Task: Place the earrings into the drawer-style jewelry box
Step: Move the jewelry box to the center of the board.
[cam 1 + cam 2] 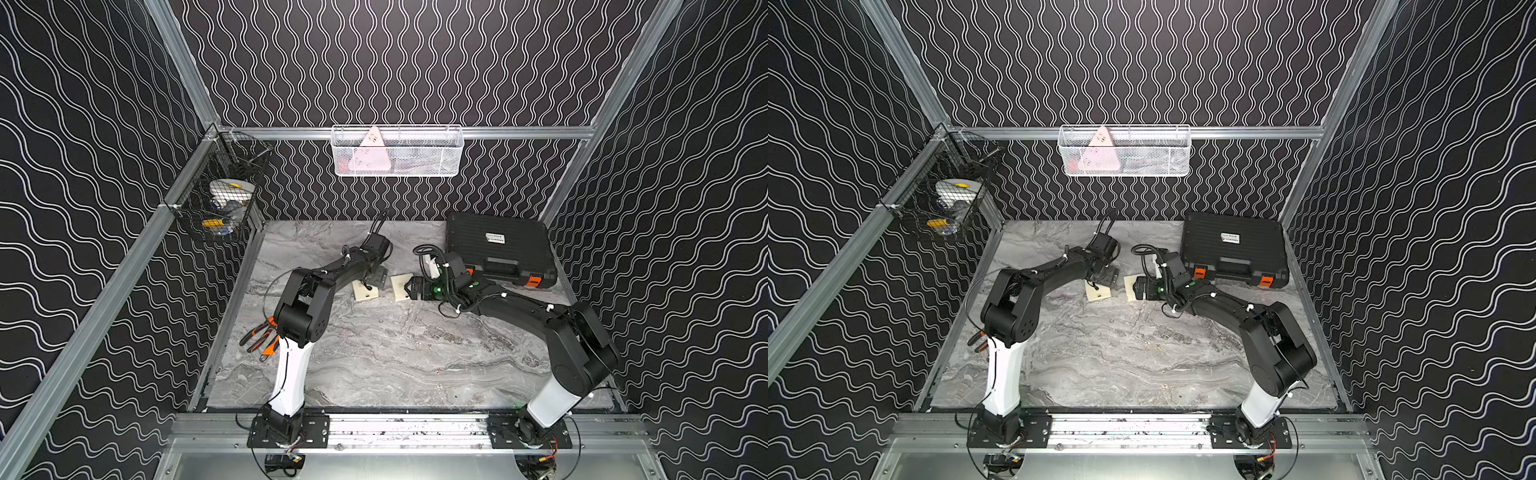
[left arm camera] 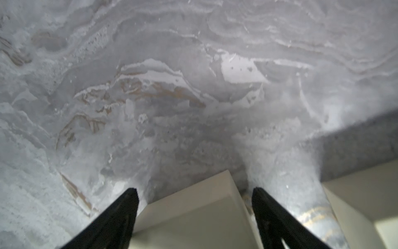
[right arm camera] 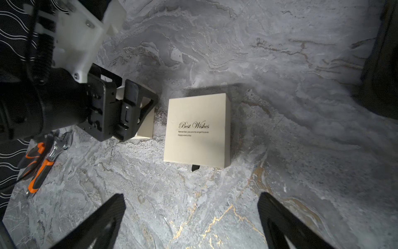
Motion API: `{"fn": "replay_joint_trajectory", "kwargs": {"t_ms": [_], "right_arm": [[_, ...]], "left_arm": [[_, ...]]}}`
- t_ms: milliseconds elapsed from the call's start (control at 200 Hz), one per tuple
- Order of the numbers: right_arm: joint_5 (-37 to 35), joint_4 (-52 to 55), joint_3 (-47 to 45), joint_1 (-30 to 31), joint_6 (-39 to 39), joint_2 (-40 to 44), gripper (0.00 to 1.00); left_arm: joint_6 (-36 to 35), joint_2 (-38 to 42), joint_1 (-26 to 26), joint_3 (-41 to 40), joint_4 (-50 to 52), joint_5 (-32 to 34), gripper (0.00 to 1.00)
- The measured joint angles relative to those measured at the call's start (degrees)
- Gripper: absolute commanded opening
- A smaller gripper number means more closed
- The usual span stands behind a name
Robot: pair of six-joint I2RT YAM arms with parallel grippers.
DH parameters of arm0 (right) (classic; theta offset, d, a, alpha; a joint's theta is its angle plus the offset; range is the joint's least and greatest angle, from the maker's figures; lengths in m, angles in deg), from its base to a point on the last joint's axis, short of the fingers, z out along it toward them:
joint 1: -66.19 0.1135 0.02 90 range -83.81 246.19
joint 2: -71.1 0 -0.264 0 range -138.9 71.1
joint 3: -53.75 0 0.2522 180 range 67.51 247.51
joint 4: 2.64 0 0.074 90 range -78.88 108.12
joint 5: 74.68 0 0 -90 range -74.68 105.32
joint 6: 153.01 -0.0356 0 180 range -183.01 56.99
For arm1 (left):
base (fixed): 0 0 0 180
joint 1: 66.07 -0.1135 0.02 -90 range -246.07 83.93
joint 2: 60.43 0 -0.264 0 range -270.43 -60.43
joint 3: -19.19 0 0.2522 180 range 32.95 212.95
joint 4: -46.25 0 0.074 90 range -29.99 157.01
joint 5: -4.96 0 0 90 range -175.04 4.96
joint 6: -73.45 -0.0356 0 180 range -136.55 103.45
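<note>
Two cream boxes lie side by side mid-table. The drawer-style jewelry box (image 3: 197, 129) reads "Best Wishes", has a black pull tab (image 3: 195, 167), and shows in both top views (image 1: 401, 286) (image 1: 1133, 287). My right gripper (image 3: 191, 199) hangs open just short of it, with only marble between its fingers. My left gripper (image 2: 195, 191) is open and straddles the other cream box (image 2: 193, 211) (image 1: 365, 293), a narrow gap showing at one finger. A tiny gold speck (image 1: 439, 386) (image 1: 1165, 385) on the marble near the front may be one of the earrings.
A black tool case (image 1: 500, 249) with orange latches lies at the back right. Orange-handled pliers (image 1: 262, 336) (image 3: 38, 163) sit by the left arm's base. A white wire basket (image 1: 397, 151) and a black one (image 1: 220, 191) hang on the walls.
</note>
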Motion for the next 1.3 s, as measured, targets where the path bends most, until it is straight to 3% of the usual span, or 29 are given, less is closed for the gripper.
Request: {"fn": "replay_joint_trajectory", "kwargs": {"t_ms": [165, 490, 640, 725, 871, 981, 1156, 1301], "right_arm": [[0.35, -0.22, -1.68, 0.0, -0.02, 1.38, 1.0], [3.45, -0.44, -6.03, 0.52, -1.33, 4.87, 1.0], [4.35, -0.39, -8.83, 2.95, -2.16, 6.51, 1.0], [4.26, -0.37, -9.55, 5.01, -2.64, 6.82, 1.0], [4.09, -0.48, -10.99, 8.76, -4.24, 7.28, 1.0], [4.74, -1.42, -12.59, 11.17, -6.43, 7.34, 1.0], [7.43, -5.92, -13.81, 12.68, -10.51, 5.44, 1.0], [8.63, -8.94, -14.01, 12.98, -12.31, 4.72, 1.0]], "left_arm": [[1.36, 4.37, 0.0, -3.72, 1.57, -1.16, 0.78], [7.34, 16.46, 0.13, -18.47, 1.64, -7.96, 0.86], [10.27, 22.25, 0.24, -24.26, 1.81, -12.7, 0.9], [12.02, 25.79, 0.61, -26.32, 2.93, -16.09, 0.98], [13.57, 30.95, 0.76, -26.95, 3.78, -18.88, 0.99], [13.11, 28.89, -1.55, -24.3, 3.67, -19.58, 0.99], [11.15, 18.99, -9.03, -19.08, 2.1, -21.46, 0.99], [9.97, 15.32, -10.03, -16.39, 0.66, -24.52, 0.99]]}}
